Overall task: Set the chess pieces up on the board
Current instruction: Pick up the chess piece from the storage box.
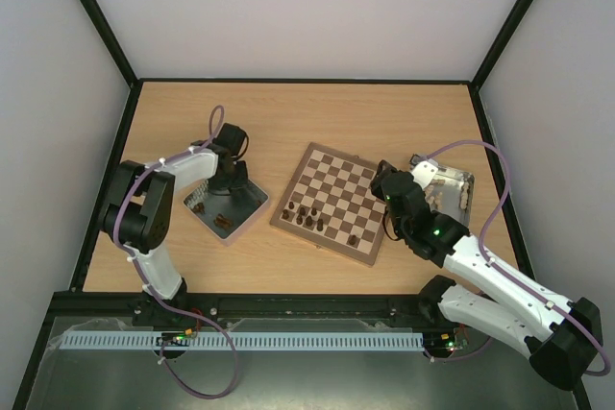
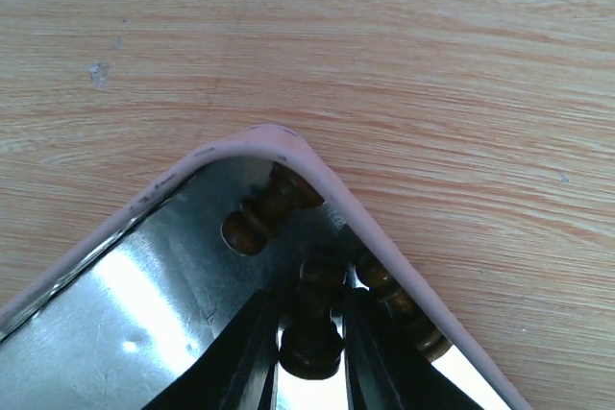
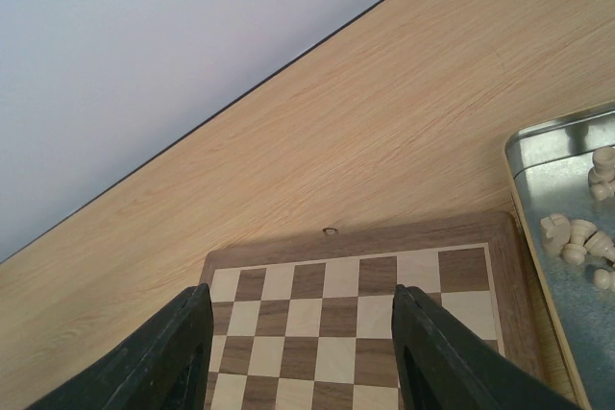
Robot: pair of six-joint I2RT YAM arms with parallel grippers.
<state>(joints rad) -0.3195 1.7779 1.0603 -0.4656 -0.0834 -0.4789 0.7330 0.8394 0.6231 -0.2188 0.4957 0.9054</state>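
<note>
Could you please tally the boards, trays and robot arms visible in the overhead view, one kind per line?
board: 1
trays: 2 (left tray, right tray)
arms: 2 (left arm, right arm)
Total: 5

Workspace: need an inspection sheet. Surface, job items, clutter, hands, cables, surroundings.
Surface: wooden table, bare wood, faint specks.
Job's things: board angled mid-table; several dark chess pieces standing along its near edge; more lying in the grey tray.
Clutter: right tray holding pale pieces.
Hands: left hand down in the grey tray, fingers flanking a dark piece, contact unclear; right hand open over the board's edge, nothing in it.
Cables: purple cables looped off both arms; the right one arcs over the right tray.
Surroundings: white walls, black frame.
</note>
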